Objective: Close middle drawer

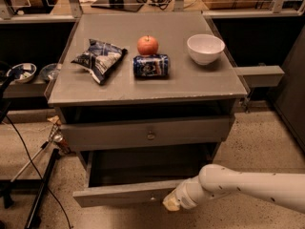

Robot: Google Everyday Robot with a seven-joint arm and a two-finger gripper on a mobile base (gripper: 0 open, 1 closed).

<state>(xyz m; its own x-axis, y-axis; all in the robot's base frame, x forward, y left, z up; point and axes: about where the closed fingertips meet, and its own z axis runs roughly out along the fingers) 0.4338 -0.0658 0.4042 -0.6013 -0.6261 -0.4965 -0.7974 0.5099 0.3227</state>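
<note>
The middle drawer (119, 193) of the grey cabinet is pulled far out, showing its deep dark box and a low flat front with a small round knob (152, 198). My gripper (171, 204) is at the end of the white arm (248, 185), which comes in from the right. It sits against the right part of this drawer's front, just right of the knob. Above it, the taller-fronted top drawer (143, 133) with a larger knob stands slightly out. The lowest drawer is out of view.
On the cabinet top (200, 82) lie a chip bag (99, 58), an apple (147, 45), a can on its side (151, 66) and a white bowl (205, 48). Cables and a stand leg (40, 187) are on the floor at left. A side shelf (259, 75) juts out at right.
</note>
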